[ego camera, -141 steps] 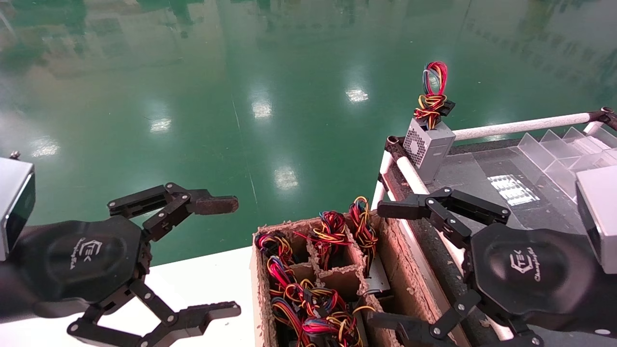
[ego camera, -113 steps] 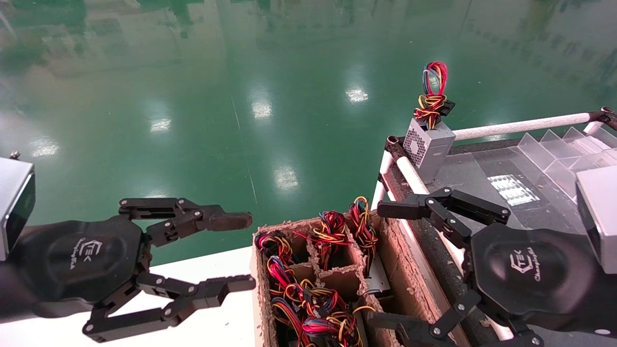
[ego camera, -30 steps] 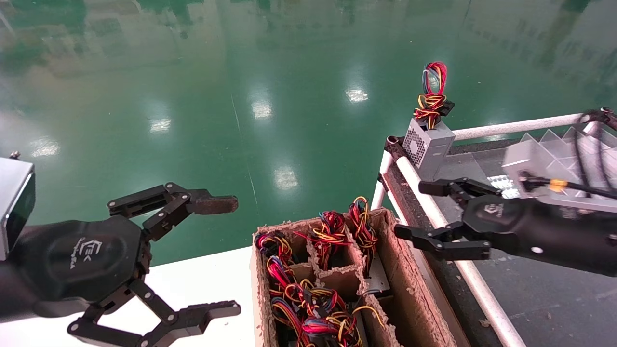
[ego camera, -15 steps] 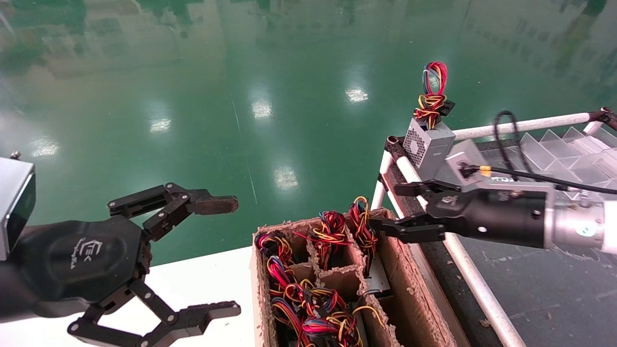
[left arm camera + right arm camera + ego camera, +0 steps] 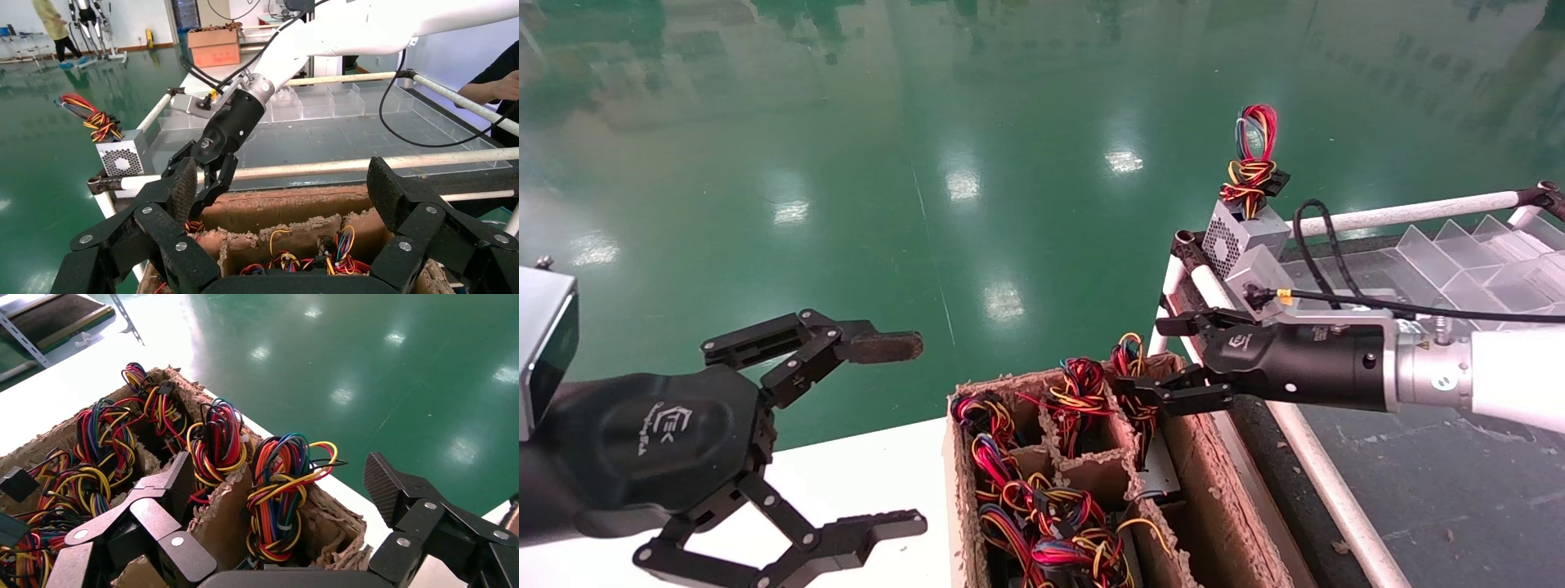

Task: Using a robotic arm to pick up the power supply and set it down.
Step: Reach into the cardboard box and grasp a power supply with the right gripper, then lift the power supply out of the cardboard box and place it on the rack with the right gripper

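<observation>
The power supply sits in the far right compartment of a torn cardboard box (image 5: 1214, 490). Only its knotted bundle of red, yellow and black wires (image 5: 1129, 349) (image 5: 275, 496) shows above the divider. My right gripper (image 5: 1144, 359) (image 5: 278, 484), black on a white robotic arm, is open. One finger hangs on each side of that bundle, touching nothing. From the left wrist view the right gripper (image 5: 211, 177) hangs at the box's far corner. My left gripper (image 5: 921, 433) (image 5: 284, 190) is open and empty beside the box's left side.
Several other wire bundles (image 5: 1042, 523) fill the box's other compartments. A second silver box with a tall red wire loop (image 5: 1246, 237) stands on the corner of the dark table with a white pipe rail (image 5: 1401, 214). Clear dividers (image 5: 1483, 253) lie behind it. A person's hand (image 5: 502, 86) shows at the table's far side.
My right arm swung left from over the dark table to the box's far right corner, and its open fingers now straddle the wire bundle. The left gripper narrowed briefly, then reopened.
</observation>
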`<state>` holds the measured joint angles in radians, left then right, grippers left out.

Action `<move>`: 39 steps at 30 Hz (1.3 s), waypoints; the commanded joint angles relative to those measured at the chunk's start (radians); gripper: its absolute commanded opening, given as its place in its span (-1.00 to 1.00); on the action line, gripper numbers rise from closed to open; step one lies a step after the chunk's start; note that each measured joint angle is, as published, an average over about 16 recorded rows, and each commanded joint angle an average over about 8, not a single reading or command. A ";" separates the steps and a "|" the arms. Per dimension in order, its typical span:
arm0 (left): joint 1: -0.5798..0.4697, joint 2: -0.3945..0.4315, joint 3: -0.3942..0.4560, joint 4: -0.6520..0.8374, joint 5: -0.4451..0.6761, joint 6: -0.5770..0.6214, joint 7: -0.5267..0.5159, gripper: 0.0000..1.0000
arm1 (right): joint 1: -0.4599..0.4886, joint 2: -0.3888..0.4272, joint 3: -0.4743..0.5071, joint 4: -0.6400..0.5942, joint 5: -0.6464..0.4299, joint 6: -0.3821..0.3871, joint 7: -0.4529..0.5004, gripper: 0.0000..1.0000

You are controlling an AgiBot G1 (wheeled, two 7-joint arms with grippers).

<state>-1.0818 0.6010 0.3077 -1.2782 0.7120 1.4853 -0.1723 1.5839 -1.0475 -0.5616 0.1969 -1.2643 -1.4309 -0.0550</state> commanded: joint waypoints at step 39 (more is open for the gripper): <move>0.000 -0.001 0.002 0.000 -0.001 -0.001 0.001 1.00 | 0.036 -0.052 -0.008 -0.177 -0.013 -0.004 -0.177 -1.00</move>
<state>-1.0821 0.6003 0.3093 -1.2782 0.7109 1.4846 -0.1715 1.6195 -1.0981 -0.5687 0.0204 -1.2764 -1.4376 -0.2305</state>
